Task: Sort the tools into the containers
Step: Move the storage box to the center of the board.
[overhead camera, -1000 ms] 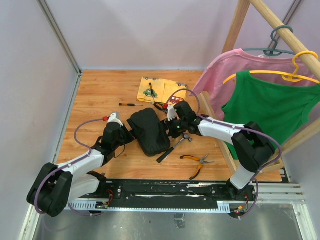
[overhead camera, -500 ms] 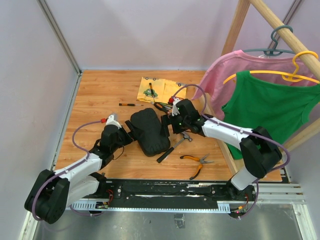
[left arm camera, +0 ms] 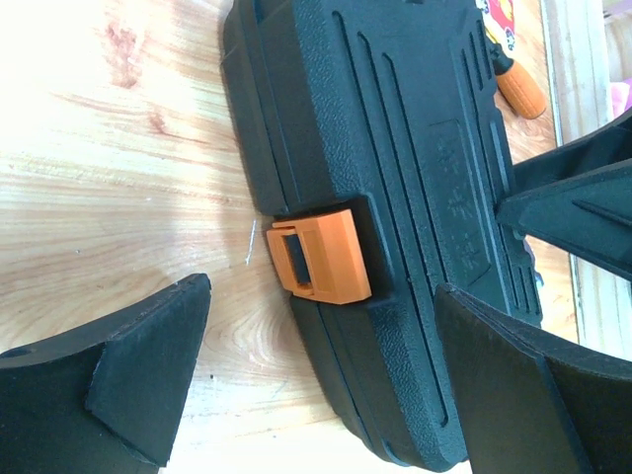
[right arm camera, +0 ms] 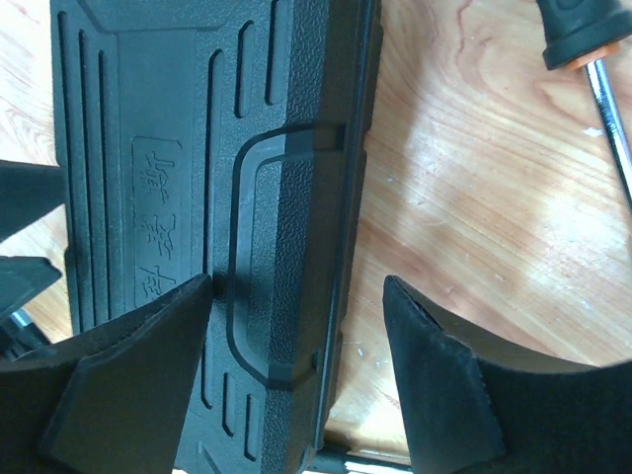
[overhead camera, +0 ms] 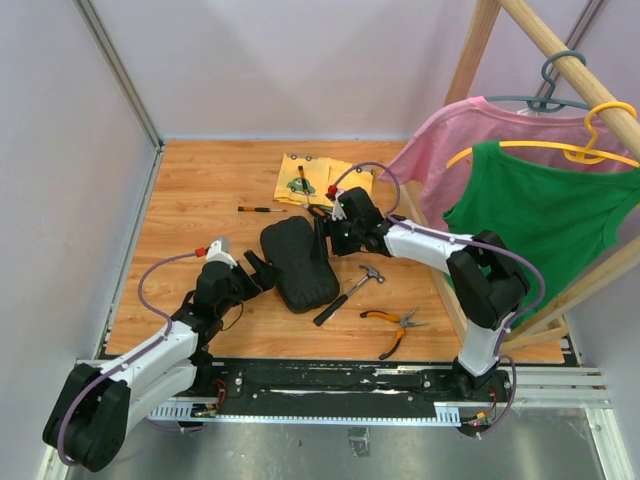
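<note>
The black ribbed tool case [overhead camera: 297,263] lies shut in the middle of the table. My left gripper [overhead camera: 257,271] is open at its left side, facing the orange latch [left arm camera: 321,259] on the case [left arm camera: 415,148]. My right gripper [overhead camera: 322,238] is open and straddles the case's far right edge [right arm camera: 286,197], one finger over the lid and one over the wood. A claw hammer [overhead camera: 350,290] and orange-handled pliers [overhead camera: 393,327] lie right of the case. A thin dark screwdriver [overhead camera: 262,209] lies at the back left. An orange-and-black screwdriver [right arm camera: 592,44] lies by the right gripper.
A yellow cloth printed with cars [overhead camera: 315,180] lies at the back with a dark tool [overhead camera: 301,178] on it. A wooden clothes rack [overhead camera: 480,60] with a pink shirt [overhead camera: 450,150] and a green shirt [overhead camera: 545,215] stands at the right. Grey walls close the left and back.
My left gripper has drawn back a little from the case towards the near left. My right gripper has moved farther back along the case's right edge.
</note>
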